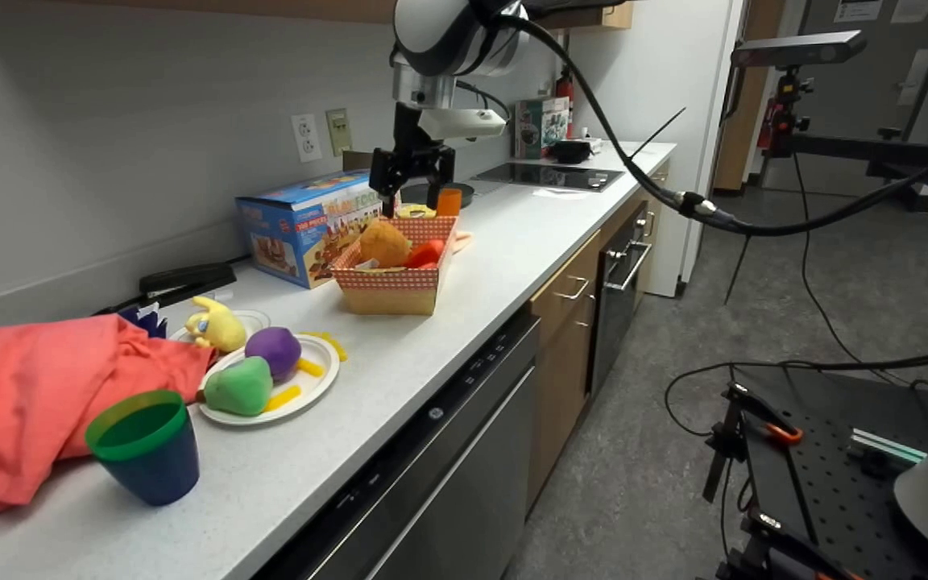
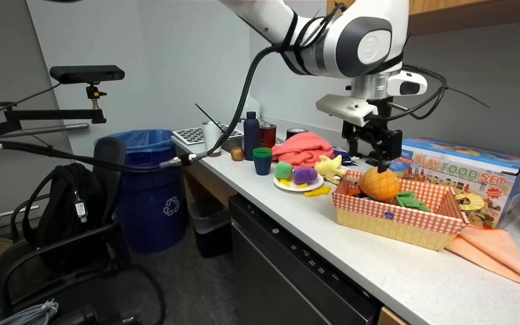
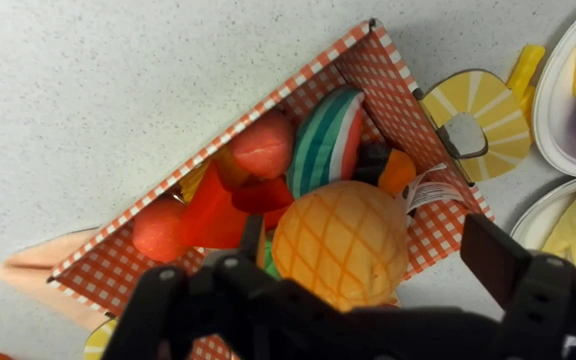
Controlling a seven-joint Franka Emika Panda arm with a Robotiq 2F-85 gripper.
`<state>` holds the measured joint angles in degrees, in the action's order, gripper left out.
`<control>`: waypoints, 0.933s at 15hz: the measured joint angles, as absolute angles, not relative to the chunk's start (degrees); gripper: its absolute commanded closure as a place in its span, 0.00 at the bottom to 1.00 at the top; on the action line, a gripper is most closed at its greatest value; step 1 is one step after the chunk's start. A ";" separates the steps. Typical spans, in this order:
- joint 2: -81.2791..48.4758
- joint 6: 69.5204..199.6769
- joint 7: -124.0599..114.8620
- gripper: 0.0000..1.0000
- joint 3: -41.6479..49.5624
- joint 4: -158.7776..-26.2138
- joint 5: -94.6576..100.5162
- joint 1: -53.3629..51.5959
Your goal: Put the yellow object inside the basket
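Kitchen counter (image 1: 391,362), speckled white: one red-checked wicker basket (image 2: 391,227), beside a blue play-food box (image 2: 458,169). Contents: yellow-orange fruit (image 2: 377,187), among other toy foods (image 3: 325,140). One black claw (image 1: 410,208), above fruit; spread wide, grasping nothing; contact with fruit, cannot tell.

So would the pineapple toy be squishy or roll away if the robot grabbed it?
The pineapple toy would probably squash a little, since its skin looks like cloth. Its green leaves look soft, so they may flop. Being round, it might roll when pushed, though the walls of the basket would likely stop it.
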<state>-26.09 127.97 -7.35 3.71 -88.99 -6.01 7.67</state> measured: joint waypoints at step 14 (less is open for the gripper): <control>-3.81 141.76 -7.32 0.00 5.03 -119.58 -6.01 7.68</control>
